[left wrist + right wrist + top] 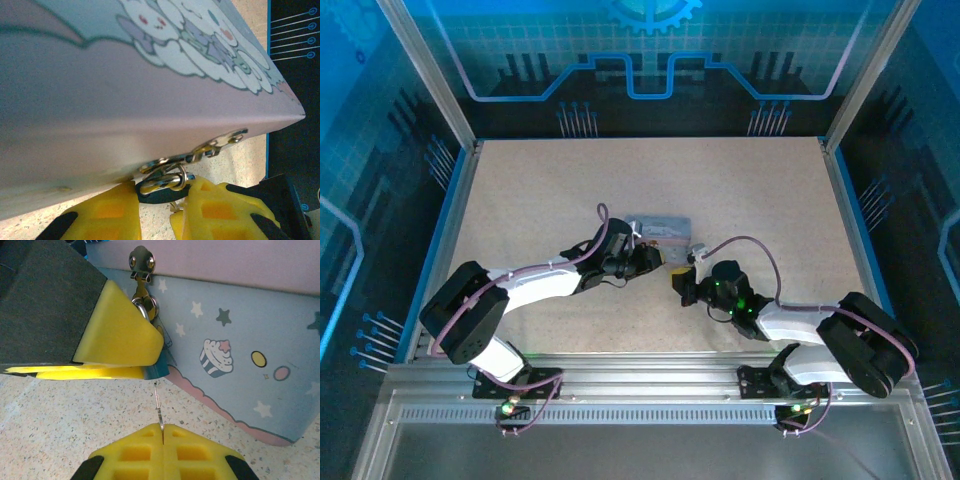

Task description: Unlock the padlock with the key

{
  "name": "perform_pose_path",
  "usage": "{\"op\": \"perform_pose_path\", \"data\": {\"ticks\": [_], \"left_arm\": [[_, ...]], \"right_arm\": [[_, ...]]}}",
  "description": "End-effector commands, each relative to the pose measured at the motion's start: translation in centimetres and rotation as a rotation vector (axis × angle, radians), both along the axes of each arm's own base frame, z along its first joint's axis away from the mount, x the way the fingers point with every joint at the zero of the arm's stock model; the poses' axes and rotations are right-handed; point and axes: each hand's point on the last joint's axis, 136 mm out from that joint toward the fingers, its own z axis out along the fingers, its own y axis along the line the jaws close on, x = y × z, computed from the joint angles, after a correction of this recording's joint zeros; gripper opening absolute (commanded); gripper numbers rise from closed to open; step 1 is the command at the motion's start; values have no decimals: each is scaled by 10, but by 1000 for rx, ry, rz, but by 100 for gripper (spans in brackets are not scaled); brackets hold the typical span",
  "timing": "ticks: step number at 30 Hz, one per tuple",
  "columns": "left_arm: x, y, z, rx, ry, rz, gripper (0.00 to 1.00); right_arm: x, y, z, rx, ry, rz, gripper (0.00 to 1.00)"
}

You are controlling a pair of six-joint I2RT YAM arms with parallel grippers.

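Speckled beige tabletop [740, 200], blue-lit enclosure, is carrying a grey picture-lidded rectangular tin [660, 228] midway between its near and far edges. Tiny dark padlock [156, 371] with metal shackle is hanging from the tin's hasp [142, 262]; yellow-padded left end effector [157, 210] is pinching its body. Right end effector [163, 435] is clamping a thin grey metal key [158, 407], shaft pointing straight at the padlock's underside, tip just short of it.

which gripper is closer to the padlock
Left. The left gripper is shut around the padlock; the right gripper sits just short of it, pinching the key.
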Motion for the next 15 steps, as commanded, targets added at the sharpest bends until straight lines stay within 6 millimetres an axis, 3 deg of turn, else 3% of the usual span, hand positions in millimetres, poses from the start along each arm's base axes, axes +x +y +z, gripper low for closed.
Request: {"op": "perform_pose_path", "data": {"ticks": [1,15], "left_arm": [[3,-5,18,-53,-43,-8,16],[3,-6,18,-61,-39,-8,16]], "right_arm": [[3,2,10,34,-30,-3,0],[5,6,13,43,-36,4,0]]}}
